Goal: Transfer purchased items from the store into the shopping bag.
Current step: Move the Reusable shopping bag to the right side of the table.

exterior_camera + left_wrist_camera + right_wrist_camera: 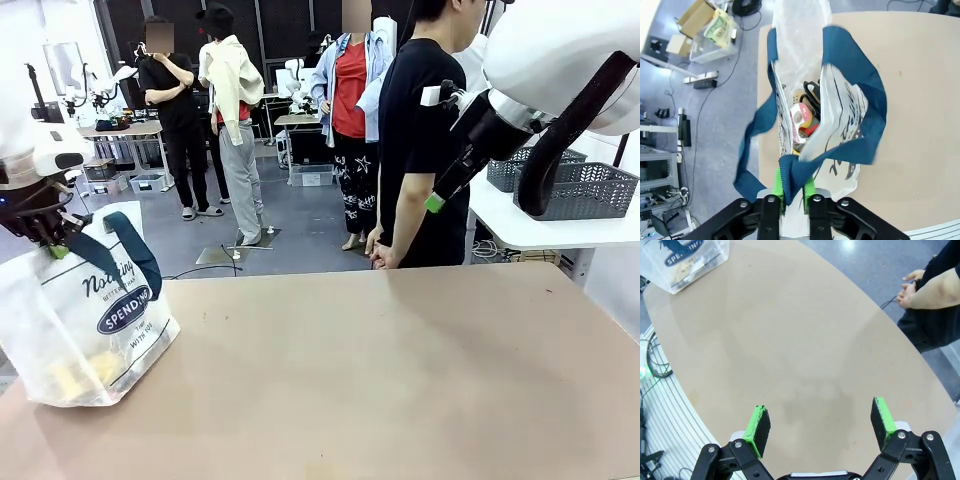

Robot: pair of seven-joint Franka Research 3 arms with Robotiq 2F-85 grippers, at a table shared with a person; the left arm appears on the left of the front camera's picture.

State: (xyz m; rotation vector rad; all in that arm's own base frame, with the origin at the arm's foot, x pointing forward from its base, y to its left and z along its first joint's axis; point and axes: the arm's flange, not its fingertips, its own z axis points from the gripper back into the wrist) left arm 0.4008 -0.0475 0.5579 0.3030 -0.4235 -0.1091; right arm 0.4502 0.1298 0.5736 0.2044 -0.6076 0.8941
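Observation:
The shopping bag (90,310), translucent white with a navy oval logo, stands at the table's front left corner. Pale-yellow purchased items (75,378) show through its bottom. Looking down from the left wrist, the bag's mouth (805,115) gapes, with red, white and yellow items (802,120) inside. My left gripper (55,245) (793,187) hangs over the bag, its green pads close together with a navy strap handle (790,172) pinched between them. My right gripper (821,425) (435,200) is raised high over the table's far right, open and holding nothing.
A person in a black T-shirt (420,130) stands at the far edge, a hand (912,287) hanging by the table. Grey baskets (590,185) sit on a white side table at right. Bare brown tabletop (400,370) stretches between bag and person.

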